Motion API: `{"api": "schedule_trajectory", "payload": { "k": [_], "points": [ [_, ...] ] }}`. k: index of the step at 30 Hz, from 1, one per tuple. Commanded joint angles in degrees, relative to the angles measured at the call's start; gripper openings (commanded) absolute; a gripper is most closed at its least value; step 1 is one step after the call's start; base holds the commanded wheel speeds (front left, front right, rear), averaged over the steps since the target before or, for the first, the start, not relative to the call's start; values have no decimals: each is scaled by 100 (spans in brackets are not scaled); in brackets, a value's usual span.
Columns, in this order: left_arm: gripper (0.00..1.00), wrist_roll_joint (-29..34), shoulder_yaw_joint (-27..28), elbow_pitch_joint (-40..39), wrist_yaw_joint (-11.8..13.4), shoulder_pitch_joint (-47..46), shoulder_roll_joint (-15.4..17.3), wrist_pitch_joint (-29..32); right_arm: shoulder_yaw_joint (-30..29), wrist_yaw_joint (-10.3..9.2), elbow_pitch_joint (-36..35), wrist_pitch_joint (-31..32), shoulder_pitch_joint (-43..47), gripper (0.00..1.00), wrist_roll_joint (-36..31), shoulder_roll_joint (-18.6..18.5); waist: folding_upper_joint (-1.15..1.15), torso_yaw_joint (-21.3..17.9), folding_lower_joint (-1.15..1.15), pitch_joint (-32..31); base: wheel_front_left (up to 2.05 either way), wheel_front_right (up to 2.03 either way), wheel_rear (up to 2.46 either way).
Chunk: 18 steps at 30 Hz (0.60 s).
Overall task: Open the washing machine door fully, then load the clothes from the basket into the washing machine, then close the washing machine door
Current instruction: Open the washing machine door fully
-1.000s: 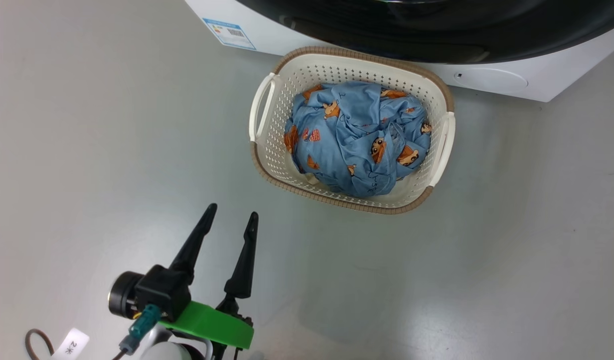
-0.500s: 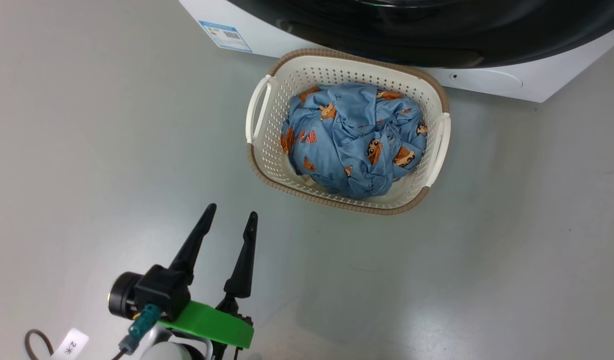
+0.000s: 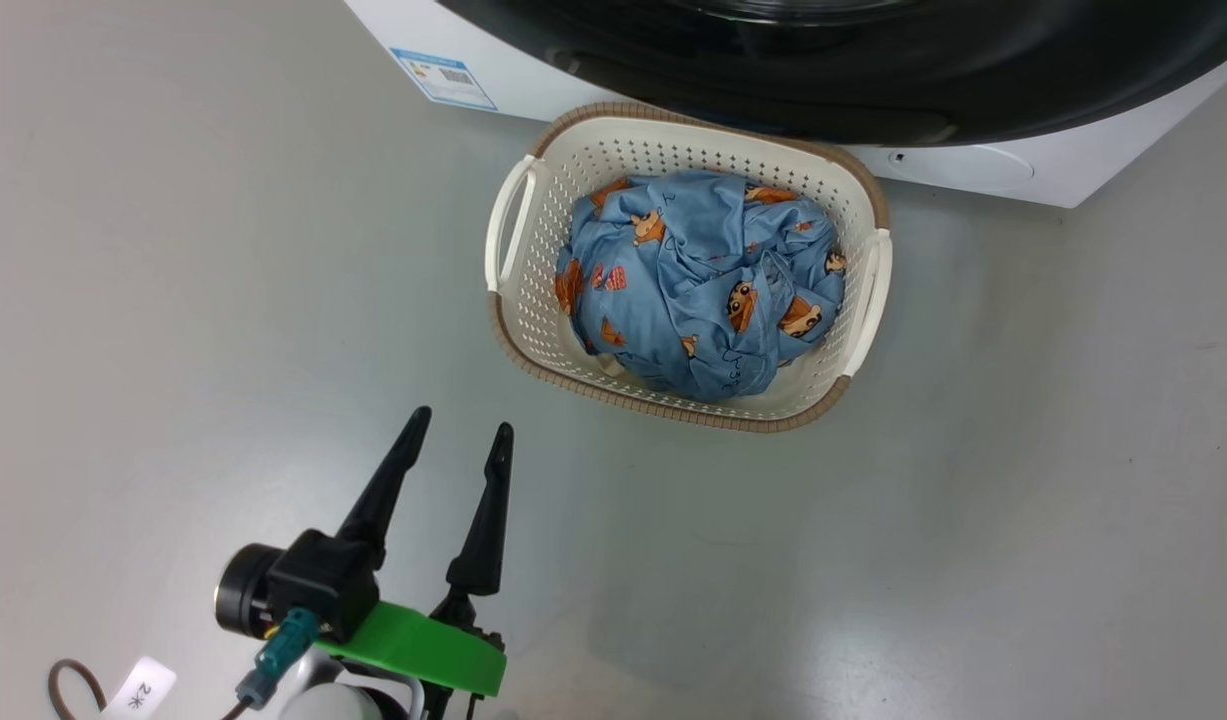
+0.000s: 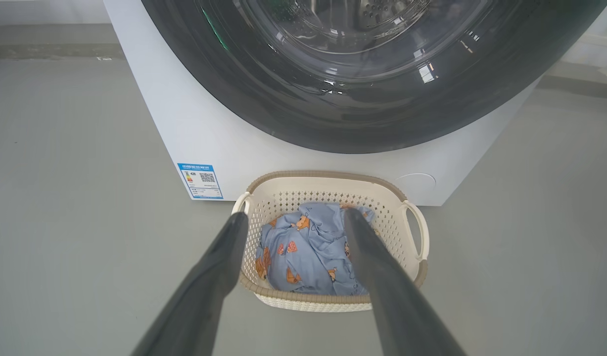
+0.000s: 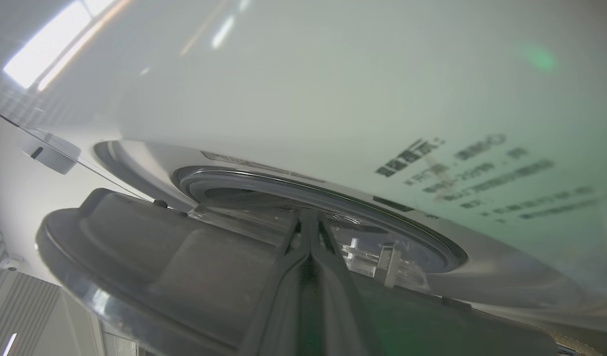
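Now our left gripper [image 3: 463,420] hangs over the floor [image 3: 173,300], fingers spread wide and holding nothing, well apart from the basket [image 3: 688,414]. The clothes [image 3: 693,290] lie bunched inside it, just before the washing machine [image 3: 533,85] and its dark washing machine door [image 3: 873,70]. Our right gripper [image 5: 309,215] has its fingers pressed together, close against the machine's front.

One washing machine [image 4: 184,123], one basket [image 3: 533,290], one clothes bundle [image 3: 693,285], one blue sticker [image 3: 443,77].
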Motion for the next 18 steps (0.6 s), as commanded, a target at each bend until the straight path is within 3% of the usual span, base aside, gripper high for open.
{"api": "schedule_trajectory", "payload": {
  "k": [1,18],
  "points": [
    [100,-51,197,-126,32,4,101,-37,151,11,-146,108,1,0,15,76,0,0,0,-3,0,0,0],
    [100,-36,202,-99,-5,6,101,-37,225,11,-218,-36,17,0,-105,108,0,-8,0,-39,0,0,0]
  ]
}}
